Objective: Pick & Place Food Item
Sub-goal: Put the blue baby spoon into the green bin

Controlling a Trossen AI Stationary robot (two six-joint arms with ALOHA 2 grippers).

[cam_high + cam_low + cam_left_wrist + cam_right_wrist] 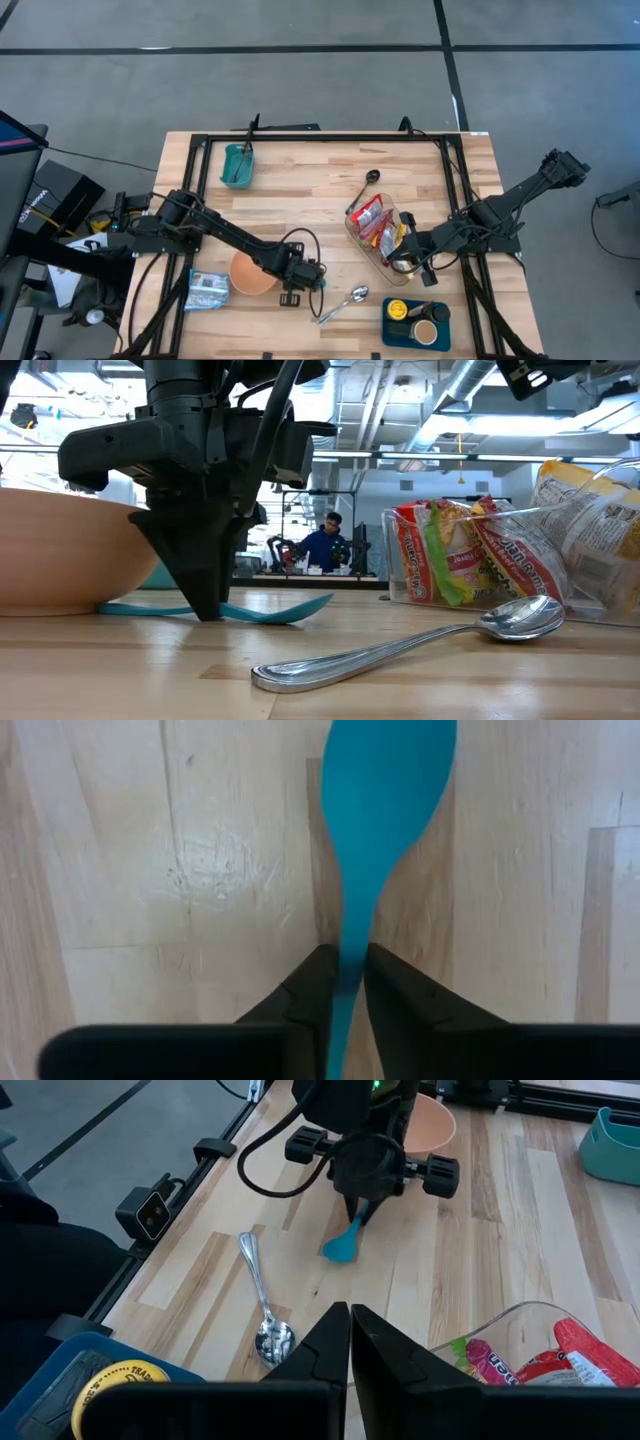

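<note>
Steel spoon (pixel 420 645), foremost in the low view, lying loose on the bench (pixel 300 190) between orange bowl (pixel 252 273) and snack tub (pixel 375 232). Left end effector (pixel 340 982): tips down on the bench just beside the bowl, fingers nearly closed on the thin neck of a teal spatula (pixel 375 815) that lies flat with its blade pointing away from the wrist. Handling, by judgement: finish the pinch square on the neck, then lift straight up so the blade does not swing into the bowl. Left arm reaches low across the bench, wrist pitched steeply down. Right end effector (pixel 350 1335): shut, empty, hovering at the tub, where the food packets (pixel 372 215) rest.
</note>
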